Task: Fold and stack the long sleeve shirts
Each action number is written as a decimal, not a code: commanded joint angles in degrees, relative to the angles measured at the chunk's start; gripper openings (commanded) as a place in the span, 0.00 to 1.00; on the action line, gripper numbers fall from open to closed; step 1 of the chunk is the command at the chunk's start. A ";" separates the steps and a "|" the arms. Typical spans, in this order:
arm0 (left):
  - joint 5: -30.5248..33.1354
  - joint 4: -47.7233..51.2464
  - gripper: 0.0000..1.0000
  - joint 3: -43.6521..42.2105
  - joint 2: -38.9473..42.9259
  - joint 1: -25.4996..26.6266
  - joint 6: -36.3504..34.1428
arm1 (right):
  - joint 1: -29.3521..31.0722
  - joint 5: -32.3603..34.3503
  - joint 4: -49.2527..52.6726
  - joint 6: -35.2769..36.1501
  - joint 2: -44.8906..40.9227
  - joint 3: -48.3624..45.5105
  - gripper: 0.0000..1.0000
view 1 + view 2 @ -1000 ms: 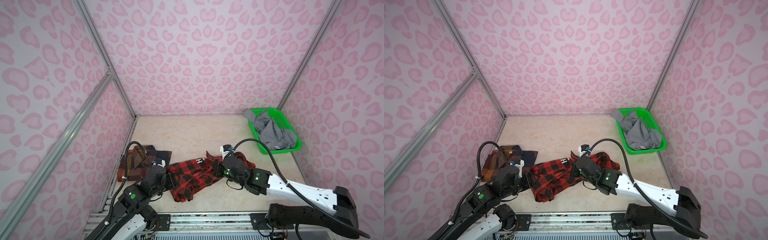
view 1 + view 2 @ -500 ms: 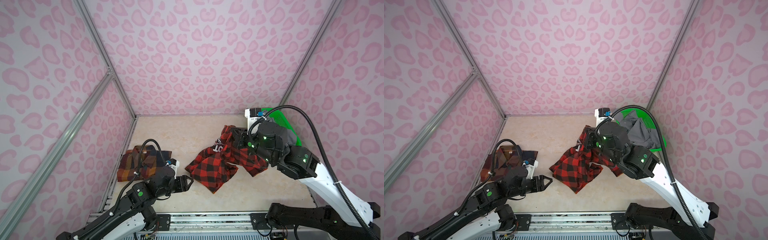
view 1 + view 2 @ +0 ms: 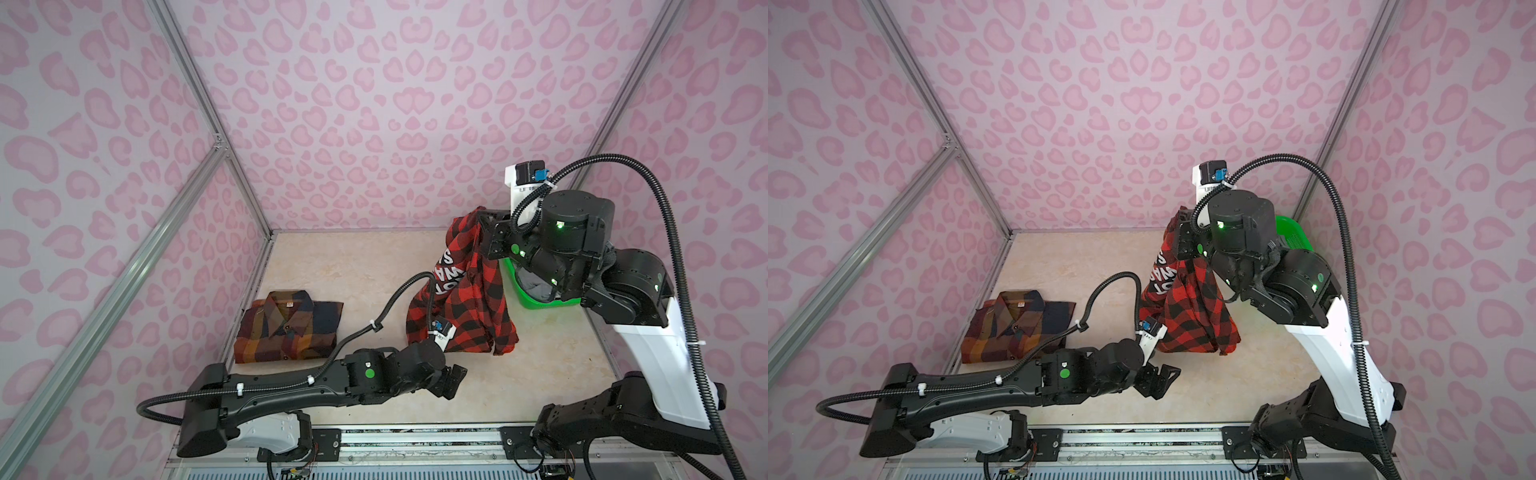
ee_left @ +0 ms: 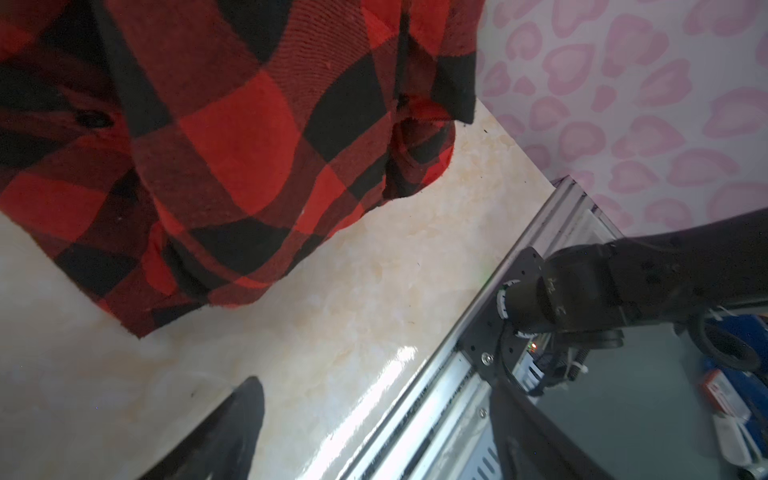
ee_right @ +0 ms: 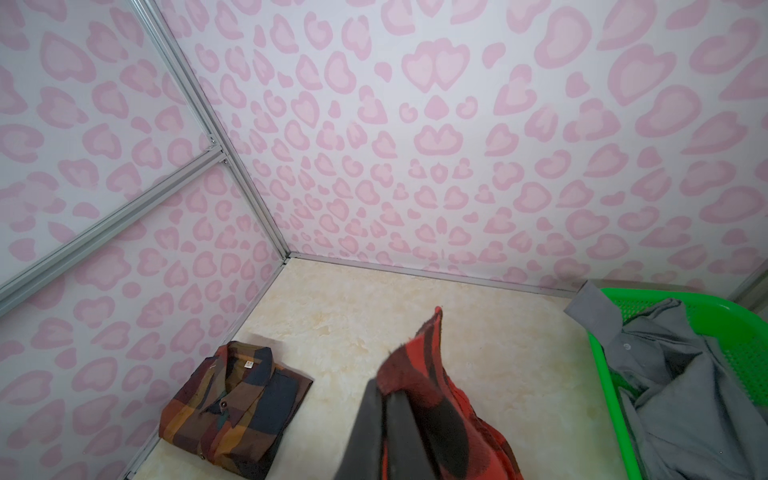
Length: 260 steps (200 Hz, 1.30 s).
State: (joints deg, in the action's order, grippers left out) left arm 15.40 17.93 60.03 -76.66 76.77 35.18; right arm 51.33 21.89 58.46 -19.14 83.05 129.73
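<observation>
Step in hand, I'd say: shaking out the red flannel (image 3: 461,316) for folding. Right jaws clamped on its top; shirt hangs under them, hem down at the tabletop (image 3: 340,257). Left jaws apart, empty, near the hem. Next probably needs left pinching a lower corner to spread it flat.

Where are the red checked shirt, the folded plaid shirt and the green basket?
red-and-black flannel shirt (image 3: 478,307), in a top view, hanging middle panel
folded plaid shirt (image 3: 291,328), in a top view, chest below the collar
green basket (image 3: 540,302), in a top view, near wall
</observation>
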 commanded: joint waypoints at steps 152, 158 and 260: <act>15.94 -27.96 0.65 -2.51 -7.69 -7.87 -6.03 | 0.36 -1.48 3.45 0.15 -2.14 9.16 0.00; 13.30 -30.95 0.65 -3.77 -7.02 -7.88 -6.60 | 0.40 -1.14 3.13 0.36 -2.39 8.53 0.00; -9.34 -42.82 0.92 -15.46 -8.06 -6.99 -8.28 | -0.83 -2.99 0.79 1.13 -4.42 3.87 0.00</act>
State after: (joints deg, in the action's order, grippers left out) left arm 9.41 -19.18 45.08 -82.89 69.58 28.60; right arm 50.57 20.91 62.35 -18.20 78.94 134.28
